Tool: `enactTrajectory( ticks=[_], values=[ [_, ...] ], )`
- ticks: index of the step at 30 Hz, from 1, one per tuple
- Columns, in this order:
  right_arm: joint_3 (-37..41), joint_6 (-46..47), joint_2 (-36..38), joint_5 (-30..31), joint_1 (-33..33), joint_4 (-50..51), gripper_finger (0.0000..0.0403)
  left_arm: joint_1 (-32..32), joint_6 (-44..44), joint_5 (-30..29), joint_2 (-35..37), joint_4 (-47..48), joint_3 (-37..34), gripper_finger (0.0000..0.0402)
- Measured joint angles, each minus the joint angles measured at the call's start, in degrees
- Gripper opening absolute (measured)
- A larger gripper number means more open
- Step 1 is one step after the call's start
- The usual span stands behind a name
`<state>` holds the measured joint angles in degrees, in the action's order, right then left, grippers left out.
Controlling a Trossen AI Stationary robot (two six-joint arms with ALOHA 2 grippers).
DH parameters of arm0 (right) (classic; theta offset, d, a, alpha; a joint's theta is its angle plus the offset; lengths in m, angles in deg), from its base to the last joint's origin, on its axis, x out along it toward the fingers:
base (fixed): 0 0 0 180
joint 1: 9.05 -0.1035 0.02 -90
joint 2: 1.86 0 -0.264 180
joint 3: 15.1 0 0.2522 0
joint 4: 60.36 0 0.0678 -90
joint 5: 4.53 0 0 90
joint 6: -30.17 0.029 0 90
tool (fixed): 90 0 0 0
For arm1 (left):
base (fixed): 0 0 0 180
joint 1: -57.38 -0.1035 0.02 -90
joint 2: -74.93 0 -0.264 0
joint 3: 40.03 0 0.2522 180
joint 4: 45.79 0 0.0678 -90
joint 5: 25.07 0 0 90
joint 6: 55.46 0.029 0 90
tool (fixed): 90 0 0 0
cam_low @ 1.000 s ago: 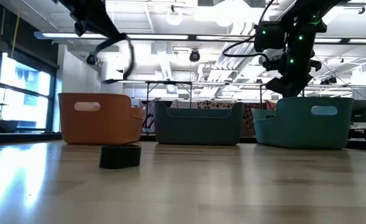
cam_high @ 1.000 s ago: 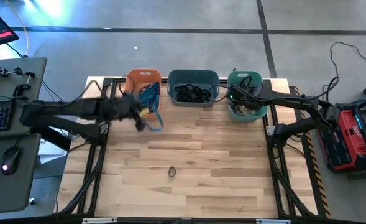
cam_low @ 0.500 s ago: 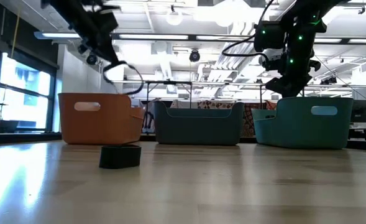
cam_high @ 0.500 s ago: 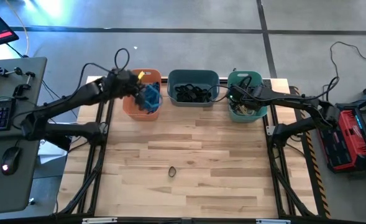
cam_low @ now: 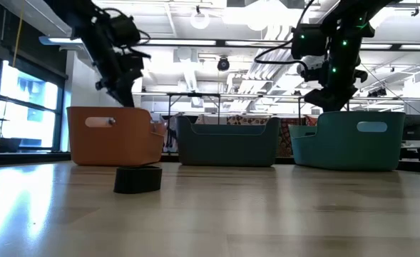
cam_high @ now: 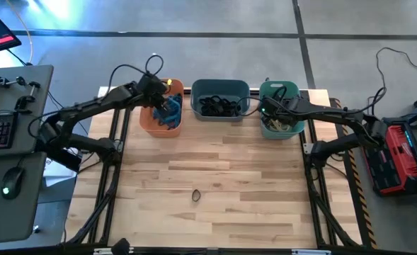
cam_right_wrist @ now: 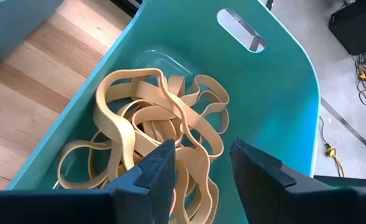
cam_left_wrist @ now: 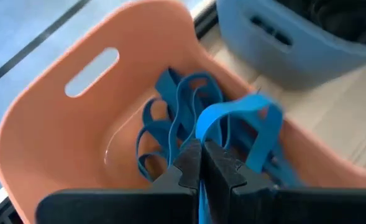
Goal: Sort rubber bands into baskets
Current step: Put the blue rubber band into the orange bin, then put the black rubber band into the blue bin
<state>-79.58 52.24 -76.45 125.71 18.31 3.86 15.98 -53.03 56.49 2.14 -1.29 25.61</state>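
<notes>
- Left arm: extended from the table's left edge toward the far side, forearm angled inward, wrist pitched downward.
- Left gripper [cam_left_wrist: 201,163]: fingers pressed together, clamped on a blue rubber band [cam_left_wrist: 235,121]; positioned over the orange basket [cam_high: 151,119].
- Right arm: reaching from the table's right edge across to the far side, forearm nearly level.
- Right gripper [cam_right_wrist: 201,163]: fingers parted with a clear gap, nothing between them; hanging over the teal basket [cam_right_wrist: 282,106], pointing down.

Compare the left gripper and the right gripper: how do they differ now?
The left gripper is shut on a blue rubber band over the orange basket; the right gripper is open, holding nothing, over tan bands in the teal basket. Both hang above baskets.
</notes>
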Motion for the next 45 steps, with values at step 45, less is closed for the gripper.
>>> enactTrajectory(
  ticks=[45],
  values=[
    [-0.02, -8.36, 0.40, -9.31, -10.46, -10.05, 0.0014, 54.45, -2.22, 0.71, 1.95, -2.62, 0.00, 0.0118]
  ],
)
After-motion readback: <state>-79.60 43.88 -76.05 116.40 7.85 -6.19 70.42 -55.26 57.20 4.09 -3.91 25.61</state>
